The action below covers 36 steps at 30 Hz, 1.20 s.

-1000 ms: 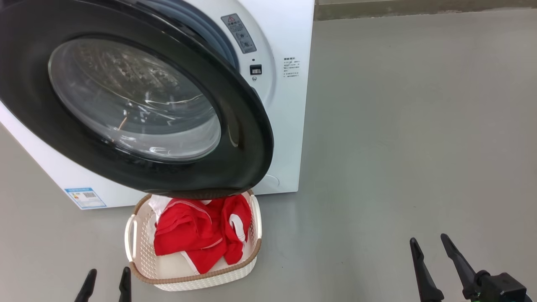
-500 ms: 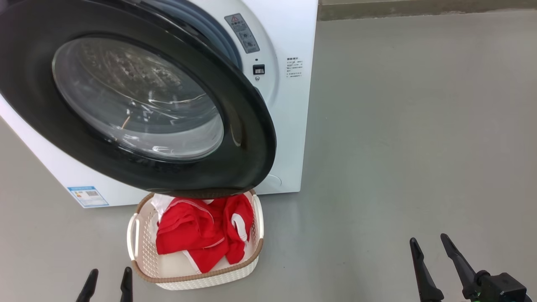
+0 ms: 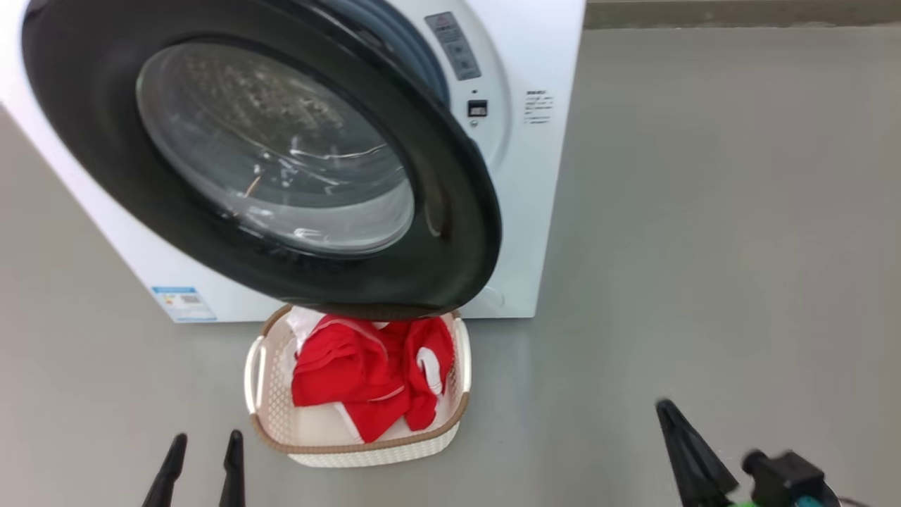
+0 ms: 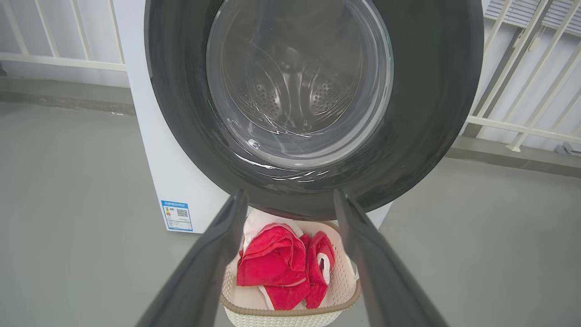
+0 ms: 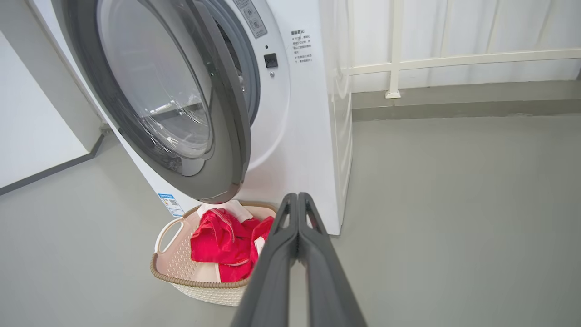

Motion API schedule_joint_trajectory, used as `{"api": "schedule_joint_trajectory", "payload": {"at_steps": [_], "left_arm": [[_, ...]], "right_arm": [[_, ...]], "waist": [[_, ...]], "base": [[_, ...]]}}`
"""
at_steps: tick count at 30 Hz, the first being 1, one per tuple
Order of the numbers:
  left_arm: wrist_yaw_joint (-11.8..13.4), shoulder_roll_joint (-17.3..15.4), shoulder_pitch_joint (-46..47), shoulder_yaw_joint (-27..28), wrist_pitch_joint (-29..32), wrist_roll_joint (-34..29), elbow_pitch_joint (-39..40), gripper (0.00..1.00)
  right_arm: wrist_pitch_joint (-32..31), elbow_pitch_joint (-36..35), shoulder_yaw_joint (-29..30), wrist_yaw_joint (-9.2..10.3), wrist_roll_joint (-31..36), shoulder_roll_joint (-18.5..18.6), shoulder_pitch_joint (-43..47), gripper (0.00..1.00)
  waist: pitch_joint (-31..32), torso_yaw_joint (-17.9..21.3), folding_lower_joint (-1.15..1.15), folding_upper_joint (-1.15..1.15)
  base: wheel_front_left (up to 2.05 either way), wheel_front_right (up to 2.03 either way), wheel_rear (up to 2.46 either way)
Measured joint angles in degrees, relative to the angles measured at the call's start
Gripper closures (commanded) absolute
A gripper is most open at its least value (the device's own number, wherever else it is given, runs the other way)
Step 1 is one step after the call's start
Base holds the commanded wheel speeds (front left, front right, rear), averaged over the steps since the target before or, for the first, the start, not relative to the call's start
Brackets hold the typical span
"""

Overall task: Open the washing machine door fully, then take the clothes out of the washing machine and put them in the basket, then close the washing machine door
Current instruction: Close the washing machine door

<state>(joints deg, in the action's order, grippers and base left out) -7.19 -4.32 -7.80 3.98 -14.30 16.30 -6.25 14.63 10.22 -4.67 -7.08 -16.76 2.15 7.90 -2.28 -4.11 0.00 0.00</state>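
The large round washing machine door with a glossy black rim and bulging glass window stands swung out from the white boxy front-loading washing machine. Its lower edge overhangs the far end of the small cream perforated plastic basket with a brown woven-look rim. The bright red fabric clothes with white trim lie heaped inside the basket, which sits on the plain grey floor just in front of the machine. To the right of both, the floor runs open. Low left, the left pincer is parted and empty, near the basket's corner but apart from it. Low right, the right pincer is blurred — its fingers look closed, well apart from the basket.

From the left wrist, the dark fingers spread wide and frame the basket. The door faces the camera, with the perforated steel drum visible through the glass. A small blue label sticker sits low on the machine, and a white railing stands behind.

From the right wrist, the fingers press tip to tip, holding nothing. The door is seen nearly edge-on — a gap at its free edge shows the grey rubber gasket. A raised grey kerb borders the bare floor.
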Motion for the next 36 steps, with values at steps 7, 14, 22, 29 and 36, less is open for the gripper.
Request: {"api": "schedule_joint_trajectory", "payload": {"at_steps": [7, 14, 22, 29, 36], "left_arm": [[0.01, 1.02, 1.57, -1.27, 0.0, 1.12, -0.7, 0.0], [0.0, 1.55, 5.39, -3.74, 0.0, 2.57, -1.08, 0.0], [0.0, 1.72, 9.88, -6.77, 0.0, 3.8, -1.6, 0.0], [0.01, 1.9, 12.33, -9.06, 0.0, 6.53, -1.66, 0.0], [0.01, 2.04, 14.45, -10.22, 0.0, 7.3, -1.66, 0.0]], "right_arm": [[0.0, 1.45, -4.76, 0.01, -1.51, 0.19, -9.06, 1.0], [0.0, 3.12, -7.59, 0.0, -1.85, 0.82, -20.08, 1.0], [0.01, 5.09, -7.8, 0.01, -0.59, 1.18, -28.38, 1.0], [0.01, 7.1, -7.43, 0.0, 0.24, 1.38, -33.15, 1.0], [0.01, 7.51, -4.97, -0.23, 0.67, 1.77, -36.83, 1.0]], "waist": [[-1.6, -3.38, 0.0, 0.0], [-5.28, -6.84, 0.0, 0.0], [-9.43, -10.07, 0.0, 0.0], [-13.42, -13.34, 0.0, 0.0], [-17.17, -15.79, 0.0, 0.0]], "base": [[0.0, 0.0, 0.0], [0.0, 0.0, 0.0], [0.0, 0.0, 0.0], [0.0, 0.0, 0.0], [0.0, 0.0, 0.0]]}}
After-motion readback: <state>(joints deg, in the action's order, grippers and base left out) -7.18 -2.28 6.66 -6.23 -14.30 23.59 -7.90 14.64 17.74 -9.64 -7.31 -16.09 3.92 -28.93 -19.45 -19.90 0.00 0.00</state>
